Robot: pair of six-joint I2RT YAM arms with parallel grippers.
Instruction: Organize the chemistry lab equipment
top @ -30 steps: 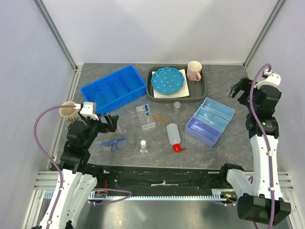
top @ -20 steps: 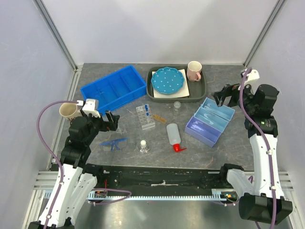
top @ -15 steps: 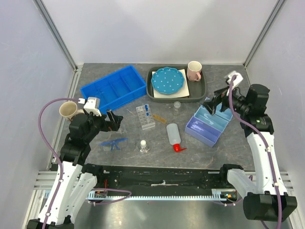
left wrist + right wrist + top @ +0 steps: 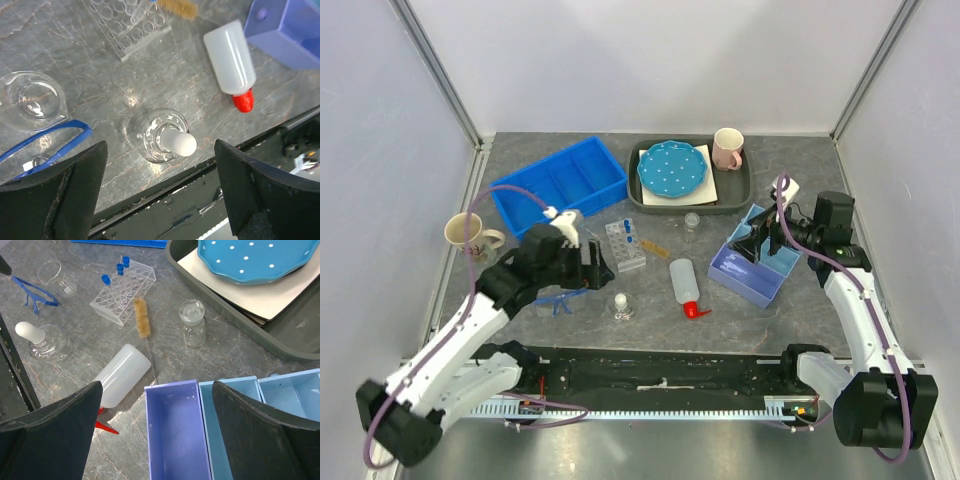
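On the grey bench [image 4: 800, 310], the left gripper [image 4: 592, 262] hangs wide open and empty above the blue safety glasses [image 4: 560, 299]. The right gripper [image 4: 757, 243], equally wide and holding nothing, hovers over the lilac and pale-blue boxes [image 4: 745, 275]. The white squeeze bottle [image 4: 683, 281] lies on its side just left of those boxes, with the test-tube rack [image 4: 625, 246] beyond it, the stoppered flask [image 4: 621, 306] right of the glasses, and a small clear beaker [image 4: 32, 100] beside them.
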